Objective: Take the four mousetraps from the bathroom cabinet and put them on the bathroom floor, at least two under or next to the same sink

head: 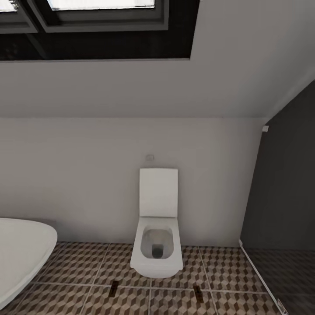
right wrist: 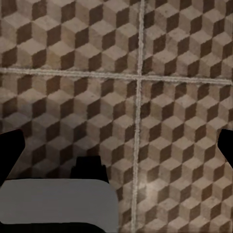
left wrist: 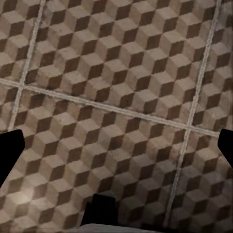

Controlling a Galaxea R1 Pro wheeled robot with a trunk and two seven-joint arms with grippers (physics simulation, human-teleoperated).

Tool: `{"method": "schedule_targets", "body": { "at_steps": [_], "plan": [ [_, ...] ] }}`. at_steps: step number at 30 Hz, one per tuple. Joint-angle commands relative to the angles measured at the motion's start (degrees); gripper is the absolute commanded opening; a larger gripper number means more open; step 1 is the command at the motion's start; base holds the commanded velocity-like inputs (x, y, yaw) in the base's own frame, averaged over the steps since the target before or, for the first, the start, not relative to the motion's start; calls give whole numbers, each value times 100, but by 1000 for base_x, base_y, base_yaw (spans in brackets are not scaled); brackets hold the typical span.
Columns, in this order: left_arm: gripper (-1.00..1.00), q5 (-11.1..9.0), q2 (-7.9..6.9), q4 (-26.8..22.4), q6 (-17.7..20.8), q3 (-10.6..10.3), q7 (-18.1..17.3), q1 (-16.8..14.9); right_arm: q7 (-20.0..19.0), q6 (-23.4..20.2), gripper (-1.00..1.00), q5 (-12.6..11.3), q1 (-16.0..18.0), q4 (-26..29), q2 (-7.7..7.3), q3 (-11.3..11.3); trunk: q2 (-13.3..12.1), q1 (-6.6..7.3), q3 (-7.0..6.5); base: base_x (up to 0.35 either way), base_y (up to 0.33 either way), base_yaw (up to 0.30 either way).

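The bathroom floor (head: 131, 302), tiled in a brown, beige and white cube pattern with pale grout lines, stretches before me. The cabinet is out of view. In the left wrist view my left gripper (left wrist: 116, 148) hangs open over bare floor (left wrist: 121, 73), its dark fingertips (left wrist: 9, 150) far apart at the picture's sides. In the right wrist view my right gripper (right wrist: 116, 145) is likewise open above the tiles (right wrist: 73, 48), with nothing between its fingertips (right wrist: 225, 145).
A white toilet (head: 157, 245) with raised lid stands against the pale back wall. A white sink curves in at the left. A dark glass shower partition (head: 284, 197) closes the right. Two small dark mousetraps (head: 113, 288) lie on the tiles before the toilet.
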State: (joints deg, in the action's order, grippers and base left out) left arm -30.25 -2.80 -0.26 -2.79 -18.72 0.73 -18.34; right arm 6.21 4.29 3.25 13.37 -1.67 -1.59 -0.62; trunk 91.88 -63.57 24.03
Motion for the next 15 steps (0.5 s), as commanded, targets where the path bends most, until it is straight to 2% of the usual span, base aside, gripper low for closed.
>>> {"method": "schedule_targets", "body": {
  "at_steps": [1,15],
  "plan": [
    [100,-39,18,0,-14,-49,7,26,17,30,100,36,-19,-18,11,-8,-38,23,-12,0,0,0],
    [100,-6,131,-3,-20,-55,6,350,12,22,100,22,-196,-18,175,-8,-600,331,-264,0,0,0]
  ]
}}
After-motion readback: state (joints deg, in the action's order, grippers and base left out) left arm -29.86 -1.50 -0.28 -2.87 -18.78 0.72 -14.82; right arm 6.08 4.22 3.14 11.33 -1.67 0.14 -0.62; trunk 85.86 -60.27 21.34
